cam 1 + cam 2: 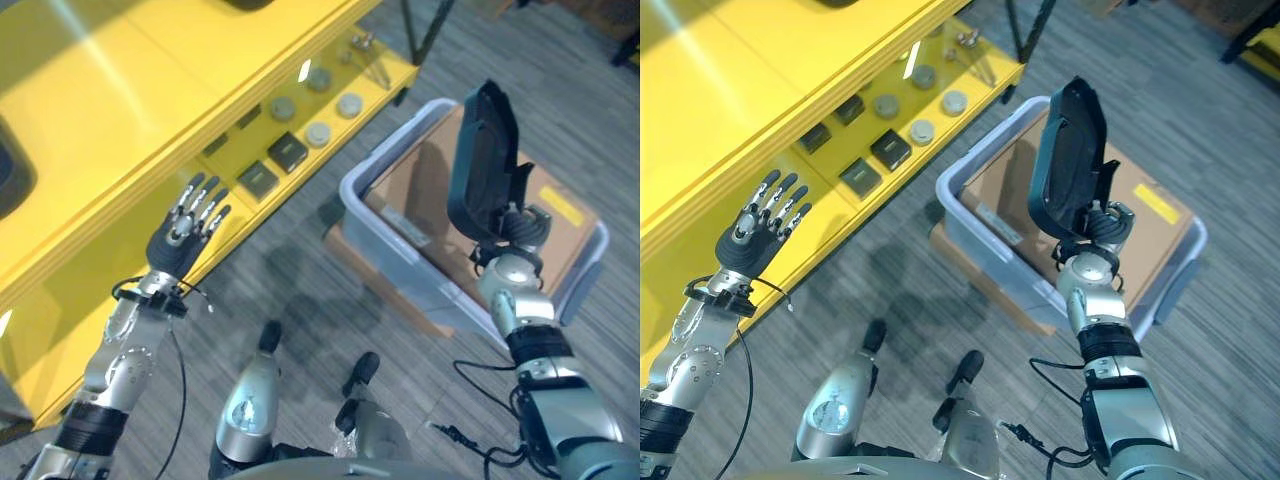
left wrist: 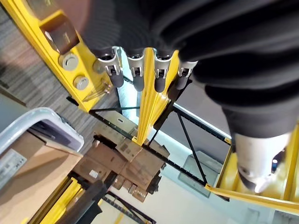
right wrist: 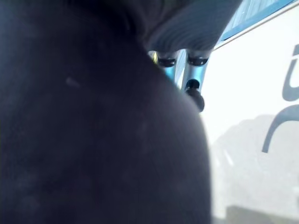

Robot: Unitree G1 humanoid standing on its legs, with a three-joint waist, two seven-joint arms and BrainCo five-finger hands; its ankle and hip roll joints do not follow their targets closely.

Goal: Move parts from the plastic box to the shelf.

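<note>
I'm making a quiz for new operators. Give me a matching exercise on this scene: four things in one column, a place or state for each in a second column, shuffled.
Things:
1. left hand
2. right hand
3. round grey parts
4. plastic box

Places or states:
A. on the floor beside the shelf
B. raised above the box, holding a large dark part
C. fingers straight, in front of the shelf
D. lying on the yellow shelf board

Pairs: 1-C, 2-B, 3-D, 4-A

Right hand (image 1: pixel 488 160): dark cover faces camera, fingers hidden behind it. Plastic box (image 1: pixel 372 213): interior partly blocked by that hand. Yellow shelf (image 1: pixel 120 90): cut off at frame edge. Small parts (image 1: pixel 288 150) on lower tier: type indiscernible.
</note>
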